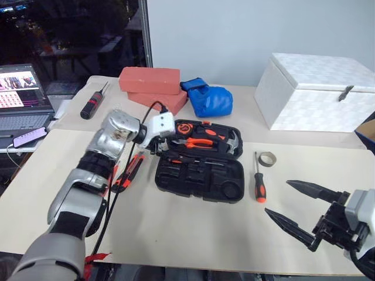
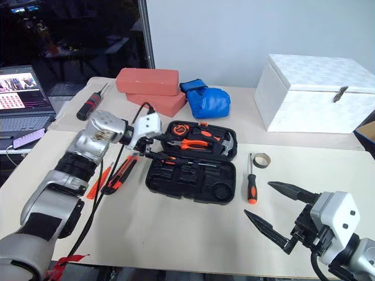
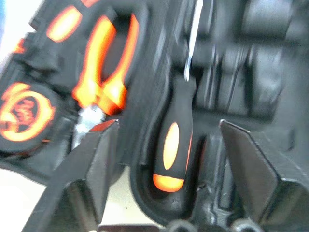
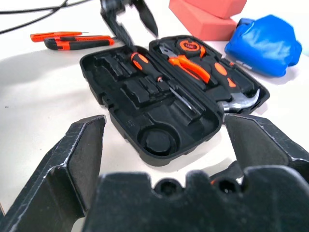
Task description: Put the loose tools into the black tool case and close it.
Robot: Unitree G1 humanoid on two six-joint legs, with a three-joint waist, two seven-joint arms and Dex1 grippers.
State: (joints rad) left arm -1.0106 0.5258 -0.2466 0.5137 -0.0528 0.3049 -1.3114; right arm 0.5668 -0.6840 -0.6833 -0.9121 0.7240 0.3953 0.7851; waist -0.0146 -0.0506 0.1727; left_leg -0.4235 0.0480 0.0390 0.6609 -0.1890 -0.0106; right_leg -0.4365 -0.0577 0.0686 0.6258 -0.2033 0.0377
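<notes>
Left claw [image 4: 129,18] open above screwdriver [image 4: 145,65] in tool case [image 4: 120,121]; right claw [image 2: 275,213] wide open, lower right.

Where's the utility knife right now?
In the head views, the utility knife lies on the table left of the black tool case, beside a slim red tool, just below the left gripper.

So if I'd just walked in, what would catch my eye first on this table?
Probably the open black case mid-table, with orange pliers in its lid and a screwdriver lying in its near half, the left pincer open just above it. Then the right pincer, spread wide at the front edge, and a loose screwdriver right of the case. At the back sit a white box and red bricks.
</notes>
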